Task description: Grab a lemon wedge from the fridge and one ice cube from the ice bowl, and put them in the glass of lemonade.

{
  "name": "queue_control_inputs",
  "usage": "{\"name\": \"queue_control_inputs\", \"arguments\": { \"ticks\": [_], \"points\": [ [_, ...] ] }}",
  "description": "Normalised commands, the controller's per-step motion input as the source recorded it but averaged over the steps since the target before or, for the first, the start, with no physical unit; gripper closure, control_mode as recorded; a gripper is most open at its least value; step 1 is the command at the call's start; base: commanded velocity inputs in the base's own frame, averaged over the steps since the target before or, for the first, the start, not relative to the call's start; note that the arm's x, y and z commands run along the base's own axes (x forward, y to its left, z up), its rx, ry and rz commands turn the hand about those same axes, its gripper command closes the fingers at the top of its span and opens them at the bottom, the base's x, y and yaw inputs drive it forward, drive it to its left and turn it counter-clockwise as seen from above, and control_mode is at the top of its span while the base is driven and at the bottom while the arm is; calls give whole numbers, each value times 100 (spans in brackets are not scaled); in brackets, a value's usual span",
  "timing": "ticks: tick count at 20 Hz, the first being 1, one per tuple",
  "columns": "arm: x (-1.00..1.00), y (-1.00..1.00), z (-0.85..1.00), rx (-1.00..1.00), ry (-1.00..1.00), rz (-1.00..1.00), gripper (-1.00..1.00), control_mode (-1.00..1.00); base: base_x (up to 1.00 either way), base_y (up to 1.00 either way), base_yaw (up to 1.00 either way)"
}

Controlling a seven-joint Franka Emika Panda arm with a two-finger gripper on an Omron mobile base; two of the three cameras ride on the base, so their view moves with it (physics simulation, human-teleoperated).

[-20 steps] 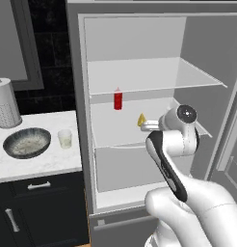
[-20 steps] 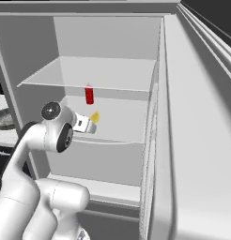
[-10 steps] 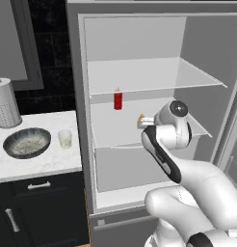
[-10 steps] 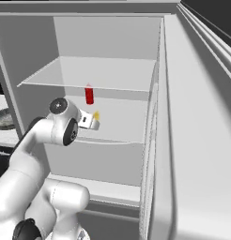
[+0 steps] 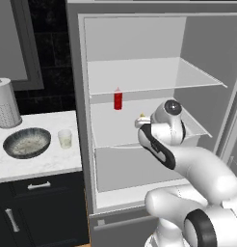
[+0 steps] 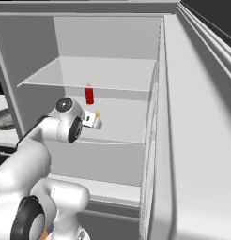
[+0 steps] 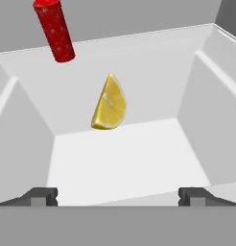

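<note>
Inside fridge, on middle glass shelf: lemon wedge straight ahead of wide-open, empty jaws, well clear of fingertips, centred between them, long axis upright, below-right of red bottle in hand view.

Inside the open fridge, the gripper reaches toward the lemon wedge; a red bottle stands behind.

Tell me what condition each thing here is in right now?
Tall matte grey fridge: door open, white inside.
Tiny bright yellow lemon wedge: on the glass shelf, not held.
Small red bottle: upright on the same shelf.
Tool: open, holding nothing.
Small clear glass of lemonade: upright, filled.
Wide dark ice bowl: upright on the counter.
</note>
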Motion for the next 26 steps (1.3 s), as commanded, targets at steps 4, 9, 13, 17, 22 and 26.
{"name": "queue_control_inputs", "arguments": {
  "ticks": [4,9,13,17,22,26],
  "points": [
    [19,0,-19,0,0,0,-100,-100,0,0,0],
    [11,0,0,0,0,0,-100,-100,0,0,0],
    [21,0,0,0,5,0,-100,-100,0,0,0],
    [28,0,-3,0,5,0,-100,-100,0,0,0],
    [23,0,-8,0,1,0,-100,-100,0,0,0],
    [25,0,-23,0,0,0,-100,-100,0,0,0]
  ]
}}
